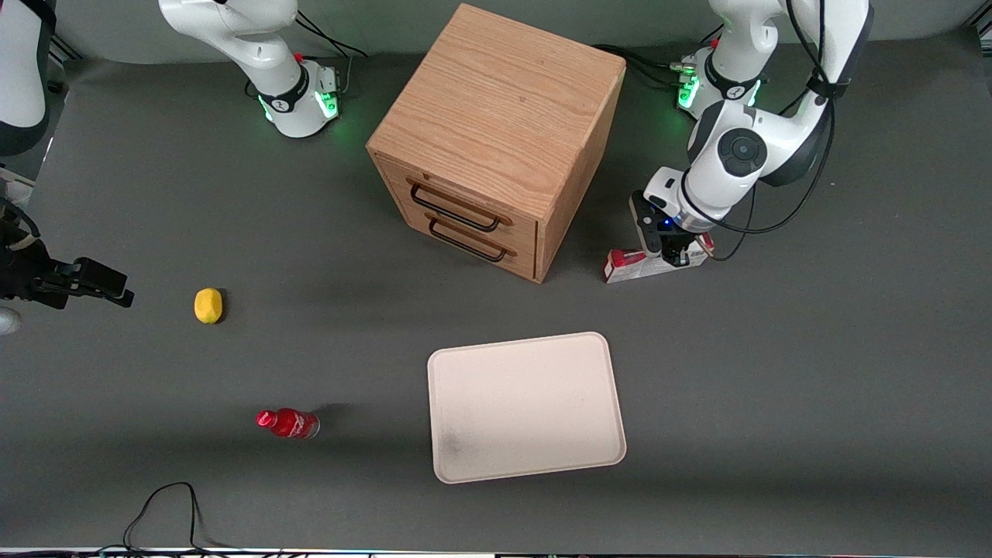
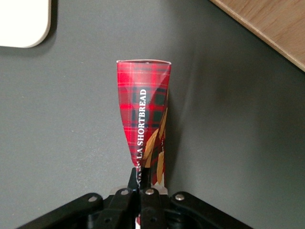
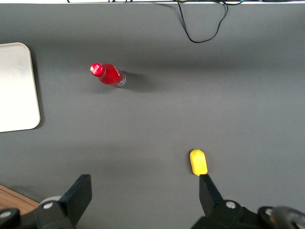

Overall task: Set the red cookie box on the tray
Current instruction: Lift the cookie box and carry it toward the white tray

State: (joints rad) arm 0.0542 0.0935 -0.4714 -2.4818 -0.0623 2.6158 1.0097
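Note:
The red cookie box [image 1: 632,265] is a long red tartan carton with a white end. It lies low on the grey table beside the wooden cabinet, toward the working arm's end. My left gripper [image 1: 676,253] stands over its end farther from the cabinet. In the left wrist view the gripper [image 2: 141,177] is shut on the box [image 2: 143,105], and the carton is pinched narrow between the fingers. The cream tray [image 1: 527,407] lies nearer the front camera than the box and the cabinet. Its corner shows in the left wrist view [image 2: 24,21].
A wooden drawer cabinet [image 1: 496,139] with two drawers stands mid-table, close beside the box. A yellow lemon [image 1: 208,305] and a small red bottle [image 1: 288,423] lie toward the parked arm's end. A black cable [image 1: 167,508] loops near the front edge.

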